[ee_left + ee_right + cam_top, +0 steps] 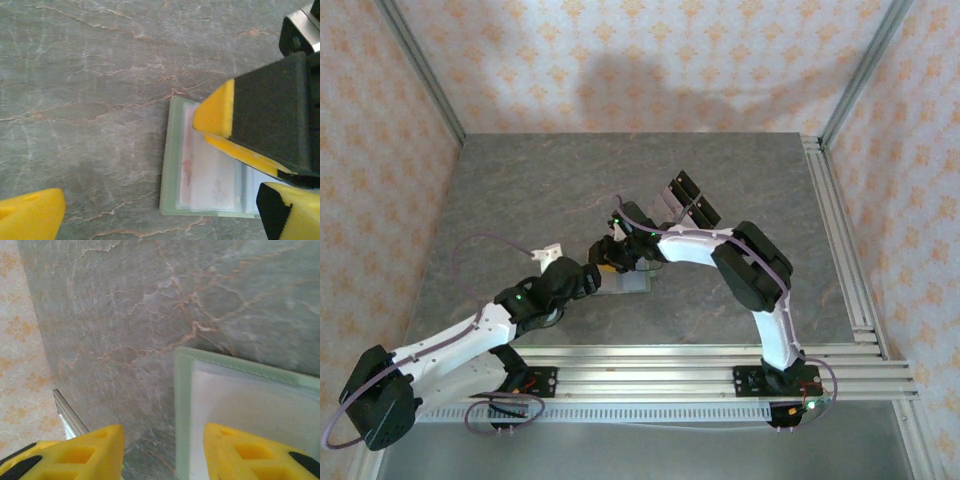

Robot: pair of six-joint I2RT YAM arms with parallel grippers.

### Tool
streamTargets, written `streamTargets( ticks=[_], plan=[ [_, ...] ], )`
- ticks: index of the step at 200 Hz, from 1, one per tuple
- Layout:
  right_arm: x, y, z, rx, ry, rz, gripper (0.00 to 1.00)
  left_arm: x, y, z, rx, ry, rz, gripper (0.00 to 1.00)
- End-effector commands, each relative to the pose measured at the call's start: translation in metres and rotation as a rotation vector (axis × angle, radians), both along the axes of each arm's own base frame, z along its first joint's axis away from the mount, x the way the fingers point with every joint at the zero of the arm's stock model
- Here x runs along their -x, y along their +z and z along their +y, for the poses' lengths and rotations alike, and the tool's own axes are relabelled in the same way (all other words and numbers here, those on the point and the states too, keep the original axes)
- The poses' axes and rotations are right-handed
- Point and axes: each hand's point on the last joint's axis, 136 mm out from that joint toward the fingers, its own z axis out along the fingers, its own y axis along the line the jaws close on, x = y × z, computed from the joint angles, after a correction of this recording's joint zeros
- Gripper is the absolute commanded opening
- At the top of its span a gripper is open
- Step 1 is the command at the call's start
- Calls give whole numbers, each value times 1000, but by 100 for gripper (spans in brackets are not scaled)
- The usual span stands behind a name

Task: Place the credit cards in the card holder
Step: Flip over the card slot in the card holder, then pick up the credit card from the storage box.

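Along the near edge, ribbed aluminium rails [650,365] carry both arm bases. Beyond them the counter [520,190], a smooth grey-green stone-look slab veined in rust, runs back to papered walls [620,60]. More rails [840,250] line its right edge.

The left fingers [30,217], blunt yellow wedges, stand wide open and hold nothing. They hang over the near side of the card holder [171,165], one of them above bare counter.

The card holder lies open and flat near the middle of the counter. It is a sage-green rectangle with a raised rim and a paler inside. A pale credit card [210,175] with faint reddish marks lies on its inner face. Whether the card is tucked into a pocket or only laid there I cannot tell.

The right fingers [235,452], also yellow-tipped on black, are partly open and grip nothing. They straddle one green edge of the holder, one over the pale inside and the other over bare stone. One tip sits at the card's far edge; I cannot tell if it touches. Both arm ends crowd close together over the holder.

Just left of them a small white block [549,252] is mounted on the left arm. Farther back, a clear-and-black tray [685,203] stands tilted beside the right arm. Broad bare stone spreads at the far left.
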Motion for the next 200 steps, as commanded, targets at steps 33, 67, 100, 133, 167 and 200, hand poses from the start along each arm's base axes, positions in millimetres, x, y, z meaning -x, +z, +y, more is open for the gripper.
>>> streamTargets(
  ticks=[33,67,100,133,167,200],
  plan=[
    [-6,14,13,-63,4,31,45,10,-11,19,-76,51,51,100],
    [-30,79,-15,-97,-17,-79,45,6,-7,16,-112,34,72,100],
    [-53,119,-83,69,-55,-226,44,-3,-7,10,-180,6,119,100],
    [-69,114,-166,466,-38,-361,44,-19,-10,-1,-239,-33,159,100],
    [-78,99,-226,824,41,-428,40,-37,-17,-5,-254,-48,202,100],
    [-74,78,-250,979,112,-403,33,-48,-23,-2,-244,-45,235,100]
  ],
)
